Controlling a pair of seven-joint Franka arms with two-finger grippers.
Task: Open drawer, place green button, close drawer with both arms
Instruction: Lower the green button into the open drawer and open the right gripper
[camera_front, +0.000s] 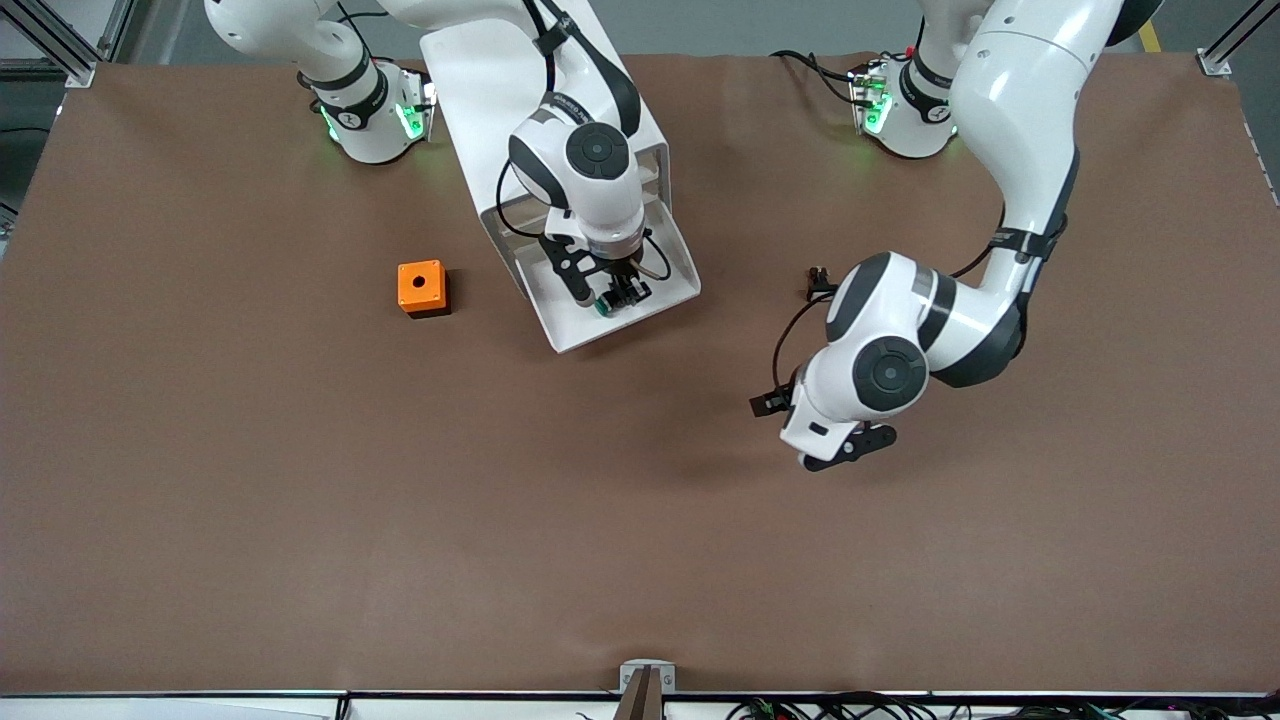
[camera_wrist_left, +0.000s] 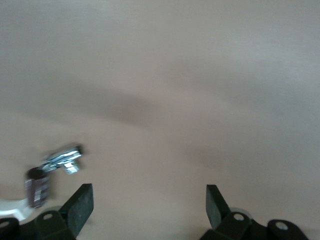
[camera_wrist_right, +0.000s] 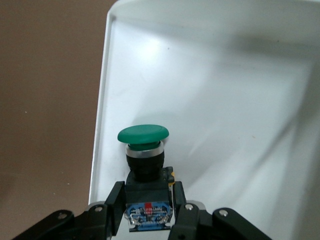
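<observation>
The drawer (camera_front: 575, 330) stands pulled out of the white cabinet (camera_front: 490, 90), a shallow white tray (camera_wrist_right: 225, 100). The button (camera_front: 607, 304) has a green cap (camera_wrist_right: 143, 135) on a black-and-blue body and rests inside the drawer, near its front corner. My right gripper (camera_front: 620, 297) is down in the tray, and its fingers (camera_wrist_right: 147, 202) press both sides of the button's body. My left gripper (camera_front: 850, 448) hangs over bare table toward the left arm's end, open (camera_wrist_left: 150, 207), with nothing between its fingers.
An orange box with a hole (camera_front: 421, 287) sits on the table toward the right arm's end, beside the cabinet. A small black-and-metal part (camera_front: 818, 273) (camera_wrist_left: 60, 160) lies on the table close to the left arm's wrist.
</observation>
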